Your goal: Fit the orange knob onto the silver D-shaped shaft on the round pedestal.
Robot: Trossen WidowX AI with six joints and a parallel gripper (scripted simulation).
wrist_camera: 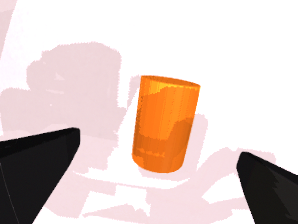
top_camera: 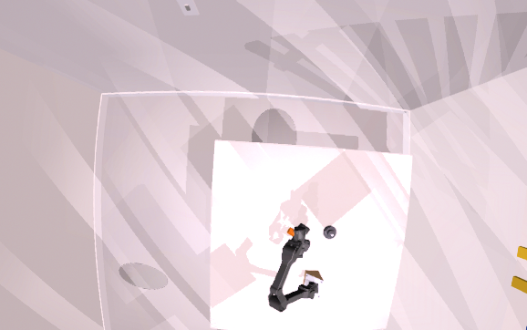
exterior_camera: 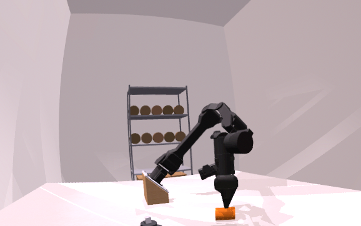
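1. Wrist view: the gripper (top_camera: 300, 232) (exterior_camera: 227, 206) (wrist_camera: 160, 149) is wide open, its two dark fingertips set well apart, with nothing held between them
2. Orange knob (top_camera: 291, 232) (exterior_camera: 225, 213) (wrist_camera: 166, 125): a cylinder lying on its side on the white table (top_camera: 246, 182) (exterior_camera: 78, 200), beneath the gripper; in the wrist view it appears between the fingertips, with a gap on either side
3. Exterior view: the gripper points downward, its tips close over the knob; whether they touch it cannot be told
4. Round pedestal (top_camera: 325, 231) (exterior_camera: 149, 223): stands apart from the gripper, to its right in the top view, with the silver shaft (top_camera: 332, 234) (exterior_camera: 148, 220) exposed and upright
5. Black arm (top_camera: 282, 273) (exterior_camera: 193, 137): reaches the gripper from a wedge-shaped wooden base (top_camera: 314, 274) (exterior_camera: 154, 193), well apart from the gripper
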